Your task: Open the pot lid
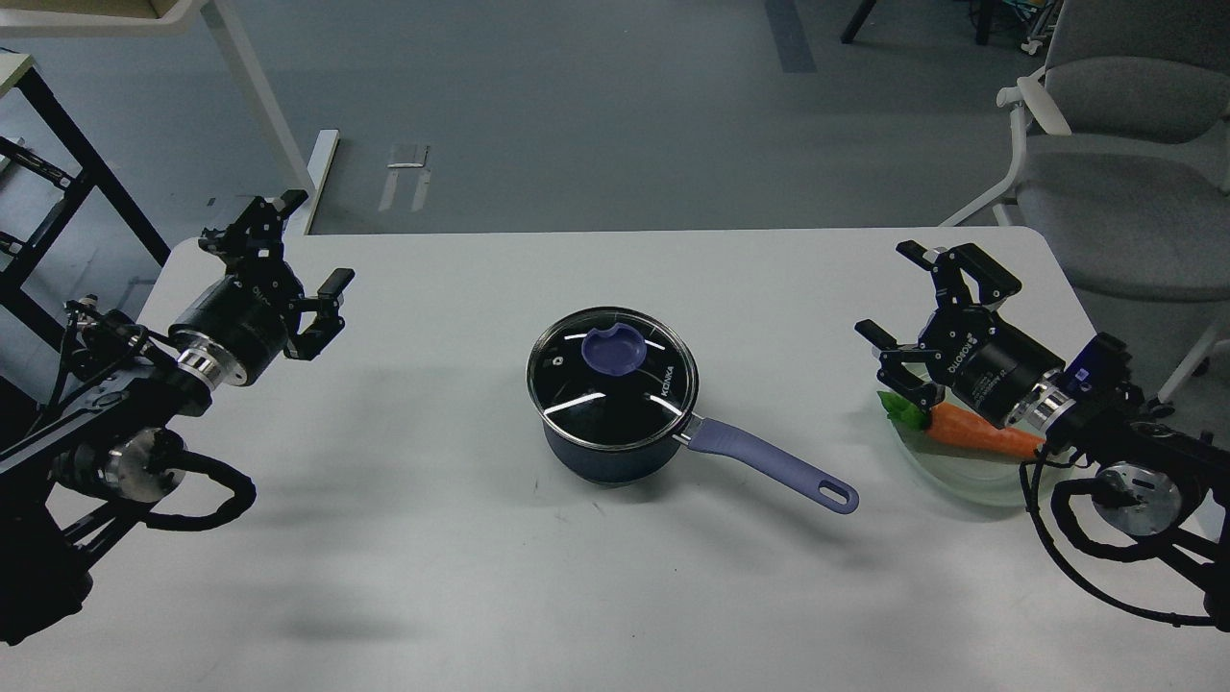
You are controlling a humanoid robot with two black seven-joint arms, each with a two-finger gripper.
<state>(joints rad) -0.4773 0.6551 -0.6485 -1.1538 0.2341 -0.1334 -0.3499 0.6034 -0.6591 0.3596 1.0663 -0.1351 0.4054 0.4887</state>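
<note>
The dark navy pot [605, 459] stands at the table's centre, its lavender handle [769, 464] pointing to the lower right. The glass lid [612, 377] with metal rim rests flat on the pot, its purple-blue knob [615, 349] at the centre. My left gripper [288, 245] hovers at the far left of the table, open, with nothing between its fingers. Far off at the right, my right gripper [898, 293] is open too and holds nothing. Both grippers are well apart from the pot.
A pale green plate [961, 476] with a toy carrot [980, 431] lies under my right arm. The white table [615, 577] has a far edge near the top. A grey chair [1115, 173] stands beyond the right corner; a black frame stands at the left.
</note>
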